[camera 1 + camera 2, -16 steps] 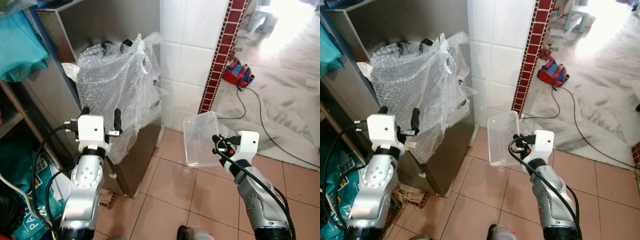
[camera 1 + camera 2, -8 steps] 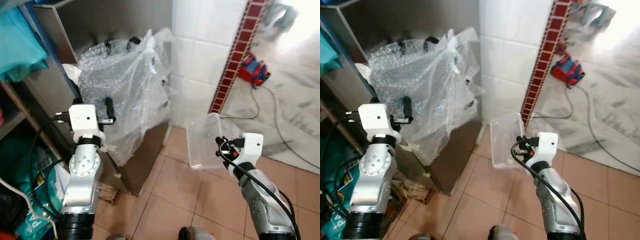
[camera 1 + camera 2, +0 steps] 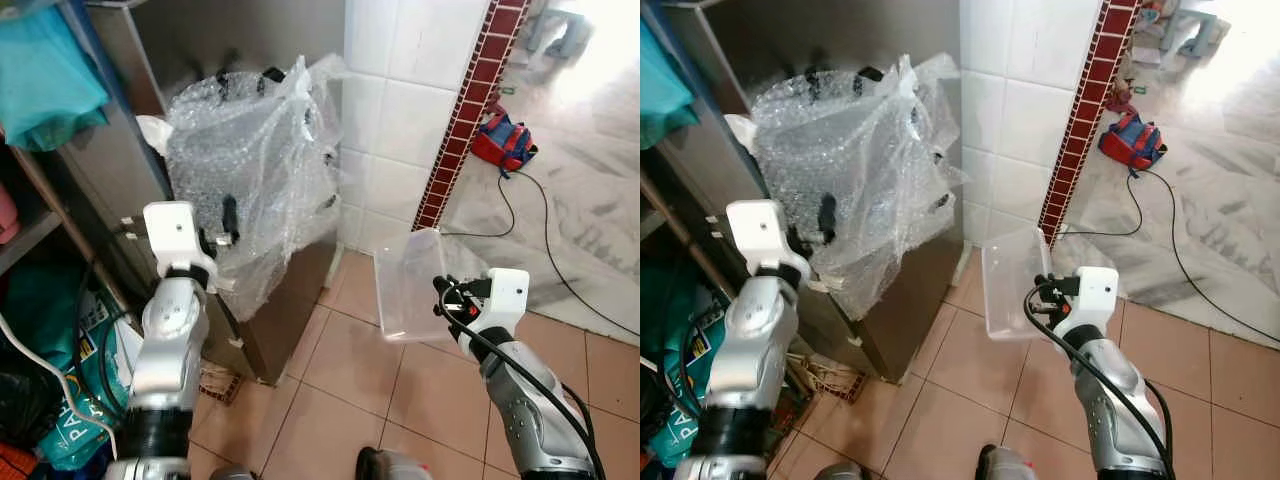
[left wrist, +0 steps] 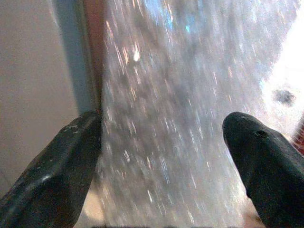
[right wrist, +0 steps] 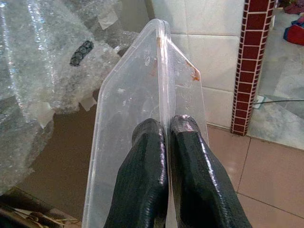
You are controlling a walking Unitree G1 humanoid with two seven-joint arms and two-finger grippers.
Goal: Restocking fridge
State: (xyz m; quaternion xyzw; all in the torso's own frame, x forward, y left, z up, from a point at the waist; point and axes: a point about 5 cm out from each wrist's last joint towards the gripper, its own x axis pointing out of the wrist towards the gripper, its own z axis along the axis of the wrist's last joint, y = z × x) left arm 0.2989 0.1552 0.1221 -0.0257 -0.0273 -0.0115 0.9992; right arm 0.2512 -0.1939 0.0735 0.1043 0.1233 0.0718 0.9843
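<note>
Right gripper (image 5: 164, 142): pinching the rim of a clear plastic container (image 3: 410, 285), holding it upright above the tiled floor (image 3: 420, 390).
Left gripper (image 4: 161, 156): fingers spreading apart, pressing toward bubble wrap (image 3: 260, 150) just ahead.

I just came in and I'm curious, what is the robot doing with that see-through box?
The robot's right pincer is shut on the rim of an empty clear plastic container, holding it up on edge above the tiled floor. Its left pincer is open and right up against a big bundle of bubble wrap that sits on a brown cabinet by the white tiled wall.
</note>
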